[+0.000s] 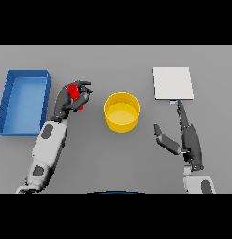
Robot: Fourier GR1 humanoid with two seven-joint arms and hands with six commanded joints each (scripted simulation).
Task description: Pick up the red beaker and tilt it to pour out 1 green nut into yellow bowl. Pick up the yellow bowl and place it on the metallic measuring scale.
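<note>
The left robot hand (71,99) is curled round the beaker (76,96), lifted beside the bowl (121,112); pouring and the move to the scale (172,83) remain.

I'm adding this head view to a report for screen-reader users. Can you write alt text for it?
The robot's left hand is curled round a red beaker, just left of an upright yellow bowl at the middle of a grey table. Its right hand is open beside a metallic measuring scale; a blue tray lies far left.
</note>
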